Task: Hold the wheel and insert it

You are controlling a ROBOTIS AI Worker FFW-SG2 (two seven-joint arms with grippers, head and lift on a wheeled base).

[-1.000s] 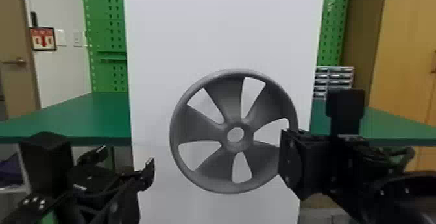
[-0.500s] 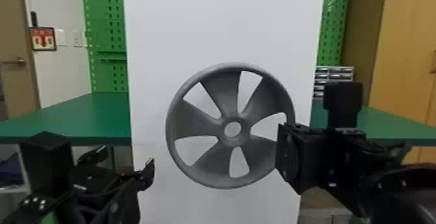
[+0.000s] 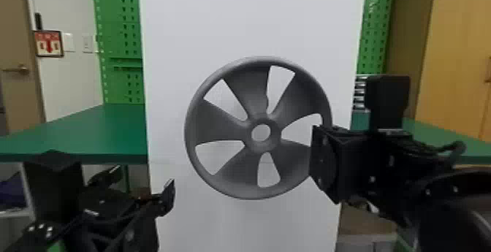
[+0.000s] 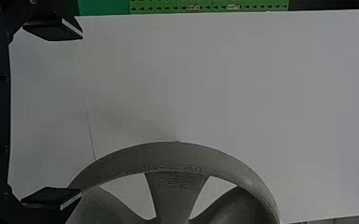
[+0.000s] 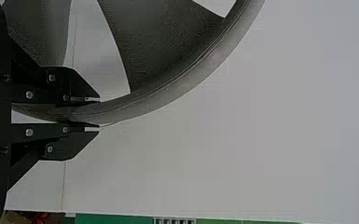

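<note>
A grey five-spoked wheel [image 3: 260,155] is held upright, facing the head camera, in front of the white panel. At its right edge my right gripper [image 3: 318,160] is shut on the rim; in the right wrist view the gripper [image 5: 98,113] has one finger on each side of the wheel's rim [image 5: 177,93]. My left gripper [image 3: 144,185] stands open to the lower left, apart from the wheel. In the left wrist view that gripper [image 4: 81,116] has its fingers wide apart with nothing gripped, and the wheel [image 4: 177,158] shows its rim and spokes beyond one finger.
The tall white panel [image 3: 241,21] stands behind the wheel. A green table [image 3: 84,134] extends on both sides of it, with green pegboards [image 3: 118,39] behind. Small drawers [image 3: 359,92] sit at the right, partly behind the right arm.
The right gripper, with the wheel in it, has moved slightly left and up, and the wheel has shifted and turned a little. The left arm has kept still.
</note>
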